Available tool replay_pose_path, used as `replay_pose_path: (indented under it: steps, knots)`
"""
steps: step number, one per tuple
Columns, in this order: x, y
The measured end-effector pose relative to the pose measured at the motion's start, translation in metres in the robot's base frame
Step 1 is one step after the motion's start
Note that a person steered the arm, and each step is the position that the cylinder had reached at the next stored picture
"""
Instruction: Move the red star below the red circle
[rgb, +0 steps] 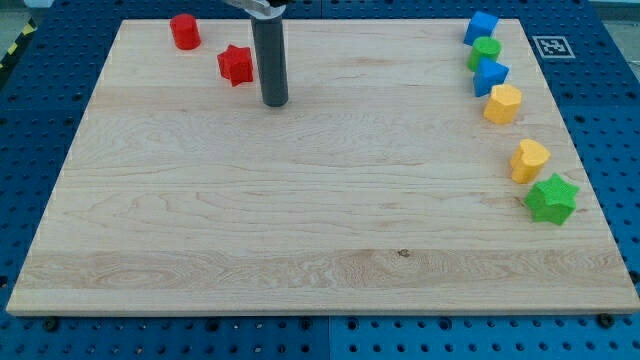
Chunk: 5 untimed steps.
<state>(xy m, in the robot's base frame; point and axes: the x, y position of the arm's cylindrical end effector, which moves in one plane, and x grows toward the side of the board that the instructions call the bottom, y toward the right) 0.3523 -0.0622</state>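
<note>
The red star (236, 65) lies near the view's top left on the wooden board. The red circle (185, 31) stands up and to the left of it, close to the board's top edge. My tip (274, 101) rests on the board just right of and slightly below the red star, a small gap between them. The rod rises straight up out of the view's top.
Along the view's right edge stand a blue block (481, 27), a green circle (486, 51), a blue triangle (490, 76), a yellow hexagon (502, 104), a yellow block (529, 160) and a green star (551, 199). The wooden board (300, 220) lies on a blue perforated table.
</note>
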Motion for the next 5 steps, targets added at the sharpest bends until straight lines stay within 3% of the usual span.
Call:
replay_pose_path:
  steps: [1,5]
  knots:
    - [-0.028,-0.004]
    - [-0.050,-0.039]
